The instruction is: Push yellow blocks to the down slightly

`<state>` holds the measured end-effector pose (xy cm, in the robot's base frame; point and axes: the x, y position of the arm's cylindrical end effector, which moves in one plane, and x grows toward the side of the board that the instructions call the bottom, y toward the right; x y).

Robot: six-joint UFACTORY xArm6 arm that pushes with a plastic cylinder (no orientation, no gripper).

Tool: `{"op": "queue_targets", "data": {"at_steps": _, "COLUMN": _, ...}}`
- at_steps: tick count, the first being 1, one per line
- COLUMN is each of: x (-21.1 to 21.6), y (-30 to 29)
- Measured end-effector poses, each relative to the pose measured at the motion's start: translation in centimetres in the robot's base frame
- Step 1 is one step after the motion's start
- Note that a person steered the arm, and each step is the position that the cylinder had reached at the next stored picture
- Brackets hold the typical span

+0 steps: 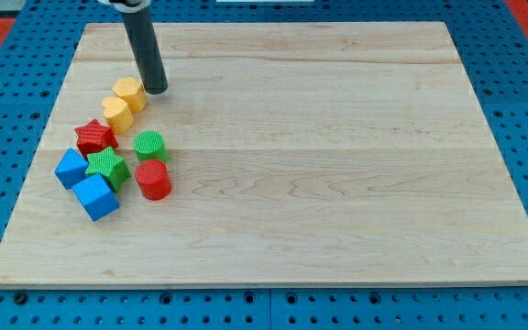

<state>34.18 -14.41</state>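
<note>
Two yellow blocks lie at the view's upper left of the wooden board [337, 137]: a yellow hexagonal block [129, 93] and, touching it at its lower left, a second yellow block [116, 112]. My tip [156, 89] rests on the board just right of the upper yellow block, very close to it or touching it. The dark rod rises from the tip toward the view's top.
Below the yellow blocks sits a cluster: a red star [94, 137], a green cylinder [150, 145], a green star [107, 168], a red cylinder [153, 180], a blue block [71, 168] and a blue cube [96, 197]. The board's left edge is near.
</note>
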Motion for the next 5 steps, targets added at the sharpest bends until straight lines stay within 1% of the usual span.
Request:
{"op": "queue_targets", "data": {"at_steps": 1, "x": 0.6, "y": 0.6}}
{"op": "queue_targets", "data": {"at_steps": 2, "x": -5.5, "y": -2.4}}
{"op": "queue_targets", "data": {"at_steps": 3, "x": -4.2, "y": -5.8}}
{"op": "queue_targets", "data": {"at_steps": 4, "x": -1.8, "y": -2.4}}
{"op": "queue_targets", "data": {"at_steps": 5, "x": -2.2, "y": -3.0}}
